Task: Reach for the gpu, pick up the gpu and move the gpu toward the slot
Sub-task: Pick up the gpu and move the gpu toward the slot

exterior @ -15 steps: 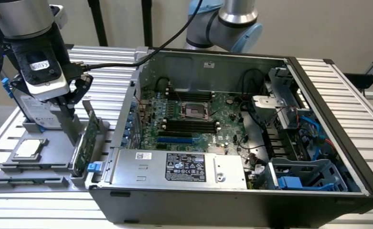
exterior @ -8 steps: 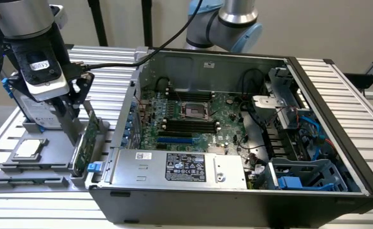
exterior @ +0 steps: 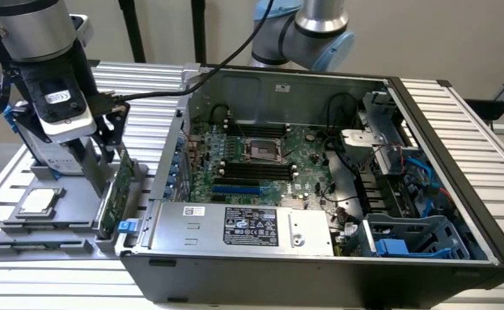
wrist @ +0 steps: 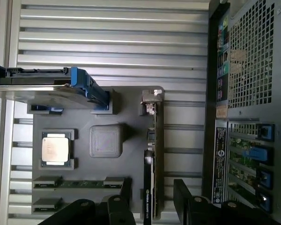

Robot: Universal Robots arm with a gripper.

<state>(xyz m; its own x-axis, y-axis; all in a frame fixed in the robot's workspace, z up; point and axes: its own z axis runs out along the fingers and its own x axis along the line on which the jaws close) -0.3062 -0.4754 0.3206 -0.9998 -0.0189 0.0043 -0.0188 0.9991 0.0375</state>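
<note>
Squarely astride the upright gpu (wrist: pixel 155 136) hangs the claw (wrist: pixel 152 187) — wide open, gripping nothing.

The gpu (exterior: pixel 118 190) is a thin green circuit-board card standing upright on its long edge in a grey tray (wrist: pixel 131 117). It is directly below the claw (exterior: pixel 107 161). From the wrist view it shows edge-on as a narrow dark sliver (wrist: pixel 152 154) running straight away from the claw (wrist: pixel 152 201). Its near end, with a black strip, lies in the gap between the two spread fingers and touches neither. Its silver metal bracket is at the end farthest from the claw.
</note>
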